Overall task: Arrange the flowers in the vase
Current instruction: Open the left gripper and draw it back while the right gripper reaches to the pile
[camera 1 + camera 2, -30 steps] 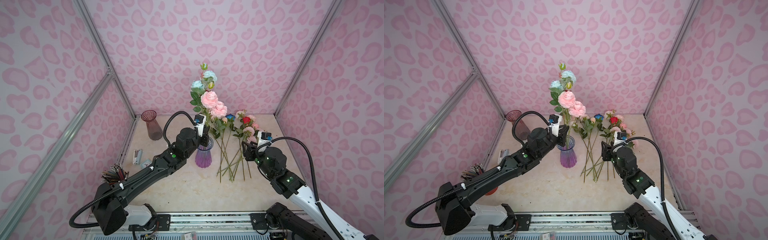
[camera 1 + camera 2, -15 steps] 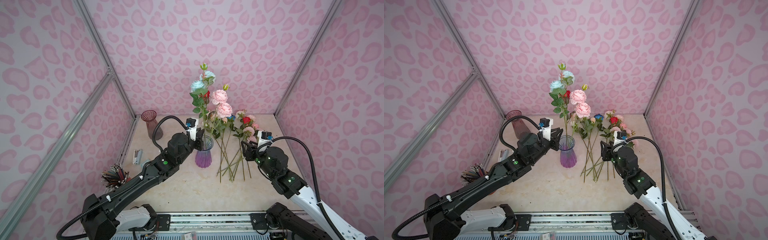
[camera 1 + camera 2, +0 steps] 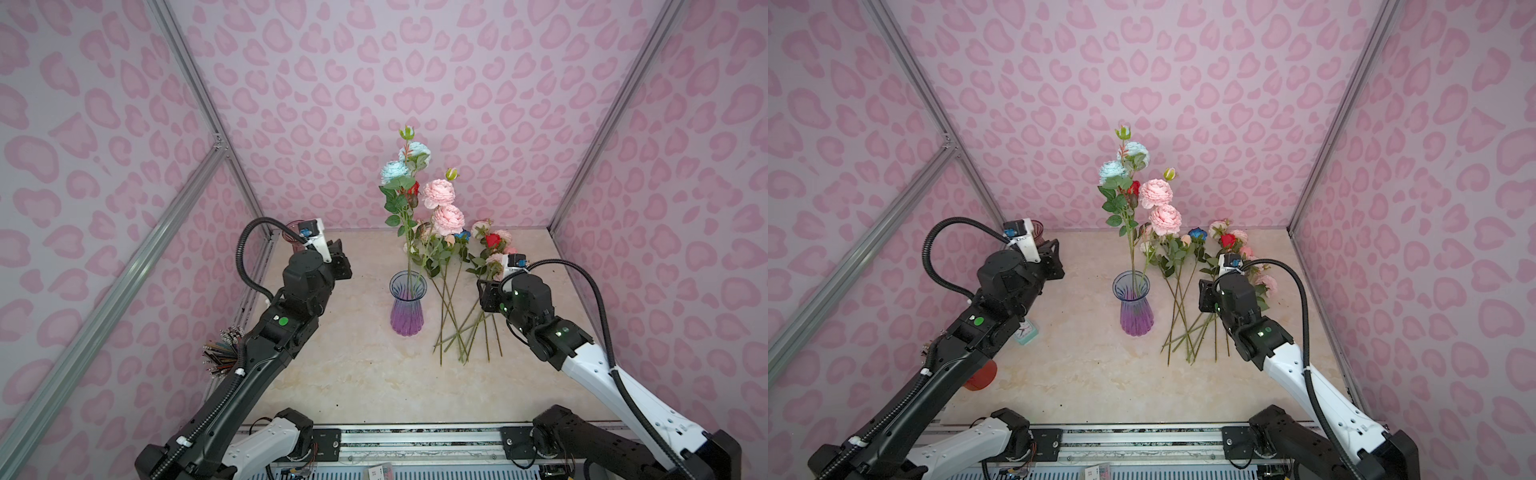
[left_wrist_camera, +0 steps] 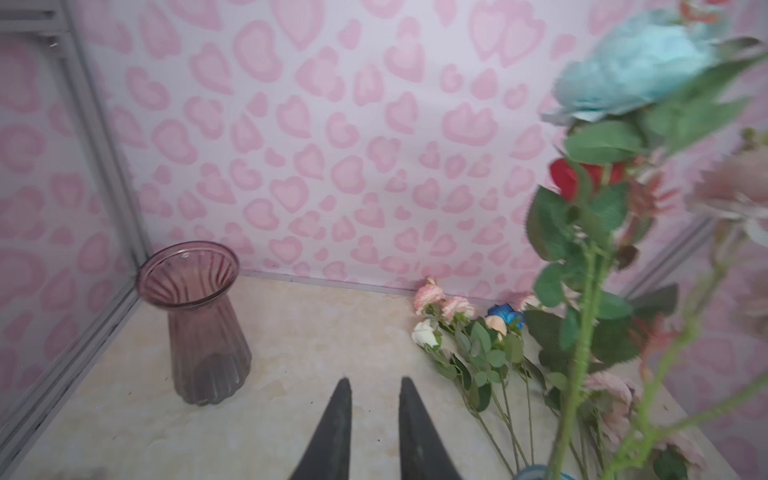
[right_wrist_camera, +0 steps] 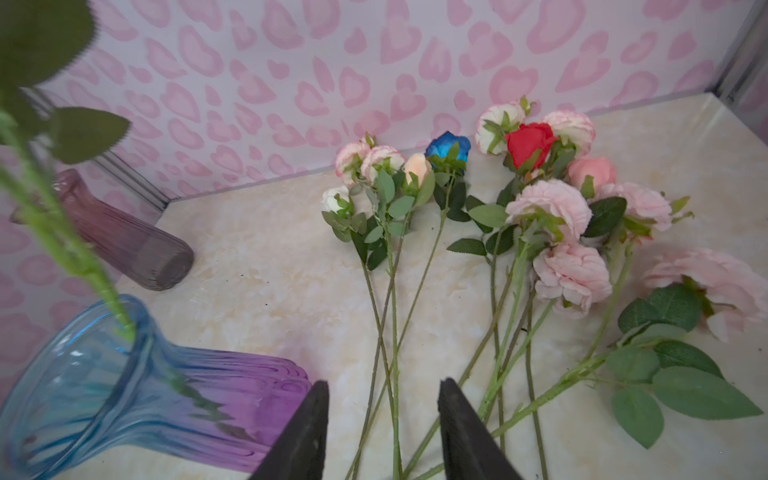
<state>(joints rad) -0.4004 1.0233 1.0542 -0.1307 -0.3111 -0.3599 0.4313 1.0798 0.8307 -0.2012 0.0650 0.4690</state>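
A blue-to-purple glass vase (image 3: 408, 303) (image 3: 1133, 305) stands mid-table with light blue flowers (image 3: 395, 170), a red one and two pink peonies (image 3: 439, 193) upright in it. Several loose flowers (image 5: 552, 208) lie right of the vase, stems (image 3: 457, 324) crossing towards the front. My left gripper (image 4: 372, 380) (image 3: 340, 259) hovers well left of the vase, open, with only bare table between its fingers. My right gripper (image 5: 382, 382) (image 3: 484, 293) hangs open high above the loose stems, right of the vase, gripping none.
A maroon glass vase (image 4: 199, 332) (image 5: 120, 241) stands in the back left corner, just ahead of the left gripper. At the left edge are a bundle of pencils (image 3: 220, 353), a red cup (image 3: 982, 374) and a small mint clock (image 3: 1025, 330). Pink walls close three sides.
My left gripper has come away from the vase's rim, drawn back to the left and opened. The pink peonies have swung right. My right gripper's jaws have narrowed a little.
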